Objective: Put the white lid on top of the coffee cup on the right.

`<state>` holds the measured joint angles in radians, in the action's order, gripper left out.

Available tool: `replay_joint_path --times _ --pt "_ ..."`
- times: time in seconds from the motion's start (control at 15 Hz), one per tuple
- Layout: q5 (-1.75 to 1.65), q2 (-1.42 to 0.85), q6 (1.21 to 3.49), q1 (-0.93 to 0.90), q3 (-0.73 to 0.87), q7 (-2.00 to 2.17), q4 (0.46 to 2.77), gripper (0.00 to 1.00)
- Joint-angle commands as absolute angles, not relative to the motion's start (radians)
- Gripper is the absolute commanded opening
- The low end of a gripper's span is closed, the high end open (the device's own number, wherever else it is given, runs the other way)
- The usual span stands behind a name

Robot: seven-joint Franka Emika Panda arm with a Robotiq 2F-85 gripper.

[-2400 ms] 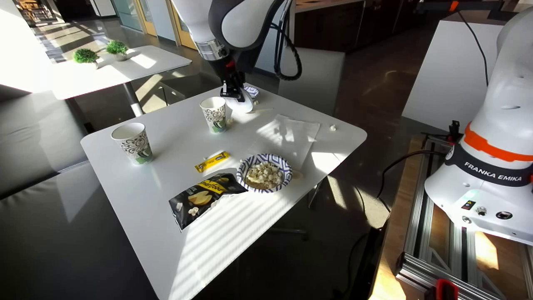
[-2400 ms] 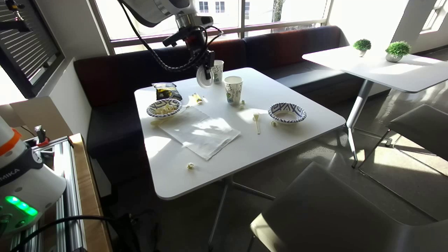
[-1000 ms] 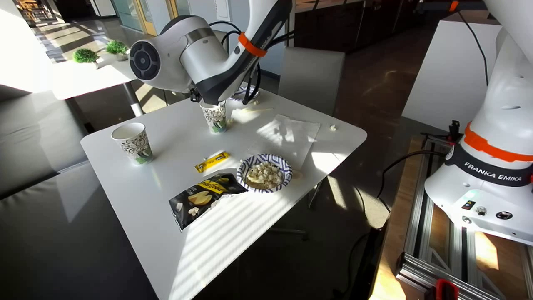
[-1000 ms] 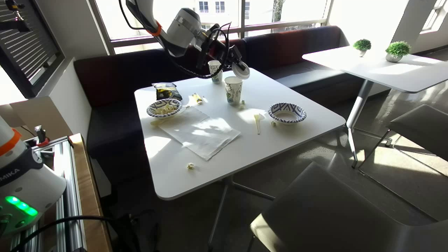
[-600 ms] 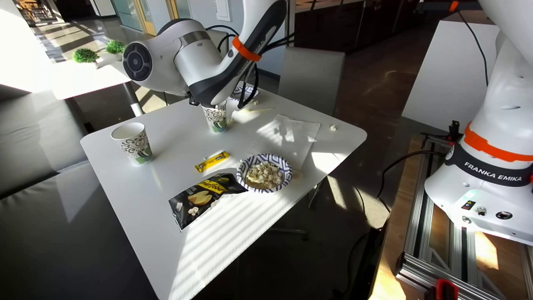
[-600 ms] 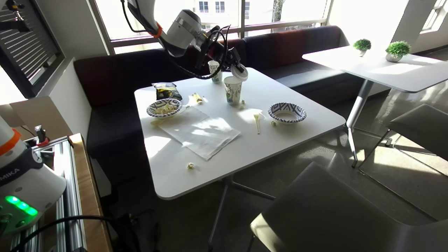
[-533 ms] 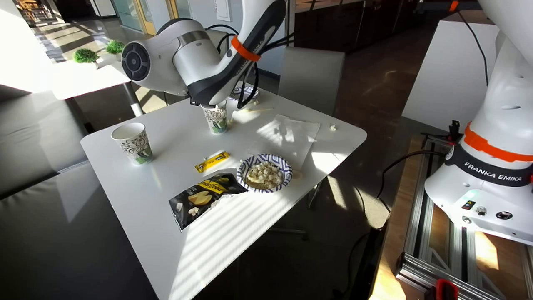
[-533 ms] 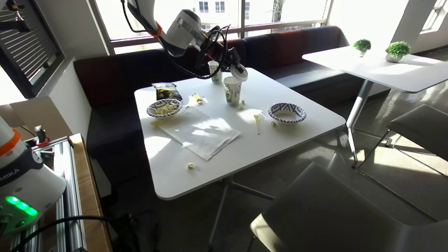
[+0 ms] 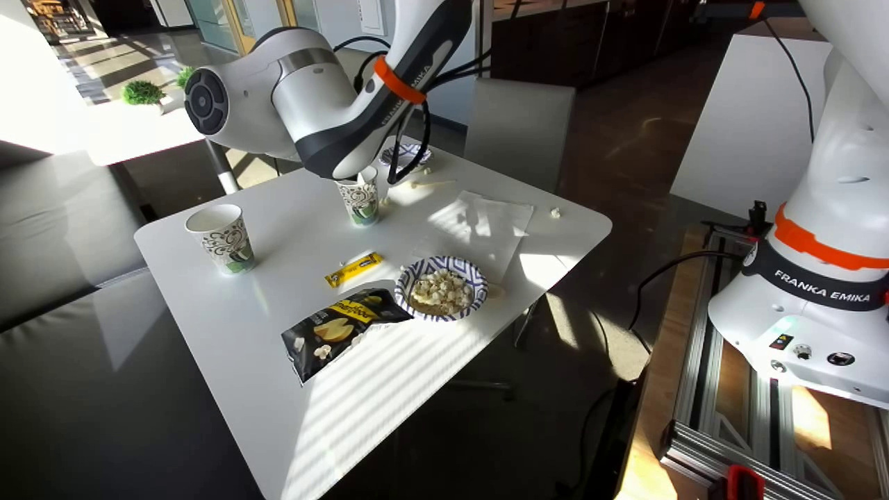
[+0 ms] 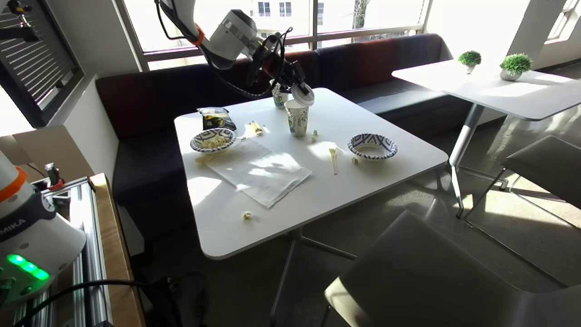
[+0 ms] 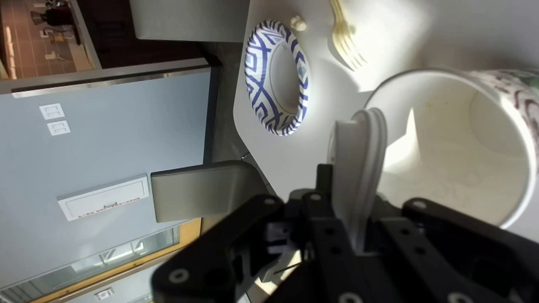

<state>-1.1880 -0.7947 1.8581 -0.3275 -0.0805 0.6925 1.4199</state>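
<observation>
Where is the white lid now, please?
The white lid is right of centre in the wrist view, gripped by the end effector and partly hiding the left rim of the coffee cup.

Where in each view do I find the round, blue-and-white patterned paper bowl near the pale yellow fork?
In an exterior view: the bowl, upper part, left of centre, partly hidden.
In an exterior view: the bowl, right of centre.
In the wrist view: the bowl, upper middle.
Shared landmark: the white paper cup with green print, nearest the bowl.
</observation>
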Motion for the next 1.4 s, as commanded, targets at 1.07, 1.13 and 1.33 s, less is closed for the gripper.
replay_joint_path --times 1.07,1.13,1.33 --pt "-1.135 -0.787 1.730 -0.363 -0.091 0.618 1.426 0.77" --pt "-1.132 -0.783 1.731 -0.363 -0.093 0.619 1.429 0.78" --pt "-1.122 -0.760 1.734 -0.361 -0.096 0.631 1.447 0.81"
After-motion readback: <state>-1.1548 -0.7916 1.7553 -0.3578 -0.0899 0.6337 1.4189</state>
